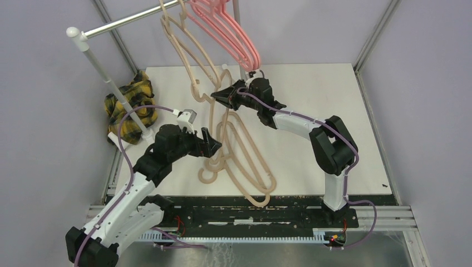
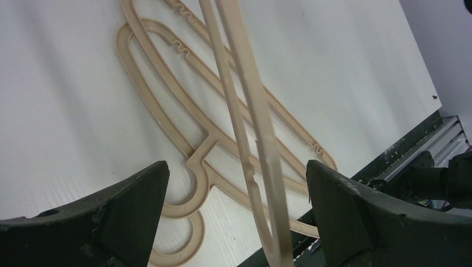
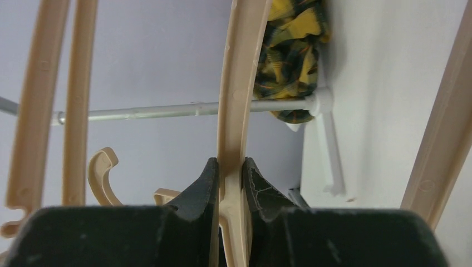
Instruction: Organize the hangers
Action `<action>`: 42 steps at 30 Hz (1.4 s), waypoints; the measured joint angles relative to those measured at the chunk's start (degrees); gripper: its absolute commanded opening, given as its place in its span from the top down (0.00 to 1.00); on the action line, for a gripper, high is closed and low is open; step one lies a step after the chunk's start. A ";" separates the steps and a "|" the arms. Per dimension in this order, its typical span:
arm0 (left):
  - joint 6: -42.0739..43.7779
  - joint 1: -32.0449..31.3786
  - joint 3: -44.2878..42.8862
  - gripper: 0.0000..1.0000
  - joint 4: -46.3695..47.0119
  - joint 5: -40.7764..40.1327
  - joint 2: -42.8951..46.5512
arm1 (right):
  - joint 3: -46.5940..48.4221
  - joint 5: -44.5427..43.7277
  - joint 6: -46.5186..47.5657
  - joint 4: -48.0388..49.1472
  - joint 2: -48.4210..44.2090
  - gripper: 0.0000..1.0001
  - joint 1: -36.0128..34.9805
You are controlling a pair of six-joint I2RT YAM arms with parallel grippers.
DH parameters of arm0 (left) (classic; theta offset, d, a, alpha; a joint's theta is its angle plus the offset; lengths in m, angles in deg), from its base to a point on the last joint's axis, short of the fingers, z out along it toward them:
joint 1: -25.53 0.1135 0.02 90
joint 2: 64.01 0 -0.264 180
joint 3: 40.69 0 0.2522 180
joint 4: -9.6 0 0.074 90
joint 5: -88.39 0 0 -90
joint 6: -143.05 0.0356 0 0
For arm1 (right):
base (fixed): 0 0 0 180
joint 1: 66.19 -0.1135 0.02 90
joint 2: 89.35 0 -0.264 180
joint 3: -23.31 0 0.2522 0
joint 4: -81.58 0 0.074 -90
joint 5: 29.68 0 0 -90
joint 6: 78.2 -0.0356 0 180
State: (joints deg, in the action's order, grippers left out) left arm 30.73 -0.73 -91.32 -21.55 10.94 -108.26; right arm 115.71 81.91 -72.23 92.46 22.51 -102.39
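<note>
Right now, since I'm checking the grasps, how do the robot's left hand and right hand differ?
The right hand is shut on a beige hanger; the left hand is open, a hanger bar passing between its fingers untouched. The right hand is farther back, near the hanging pink hangers; the left hand is nearer, over beige hangers lying on the table. Both are black and two-fingered.

**Right arm clamped, left arm wide open**

The right arm (image 1: 300, 125) goes up from its base, bends hard at the elbow and stretches out to the left. The right gripper (image 3: 229, 167) has its fingers squeezed tight on a beige hanger (image 3: 236, 83). The left arm (image 1: 133, 189) leans in from the near-left corner with its wrist angled right. The left gripper (image 2: 236, 167) has its jaws spread wide, gripping nothing as far as I can tell.
</note>
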 measured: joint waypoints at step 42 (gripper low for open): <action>-11.98 -1.55 -12.24 0.97 -30.29 -40.13 -6.73 | -14.16 -6.29 28.74 -37.35 -26.51 0.00 5.60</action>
State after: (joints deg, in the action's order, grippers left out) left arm 18.75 -2.28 -103.56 -51.84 -29.19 -114.99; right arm 101.54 75.61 -43.48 55.10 -4.00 -96.80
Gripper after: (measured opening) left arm 0.098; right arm 0.999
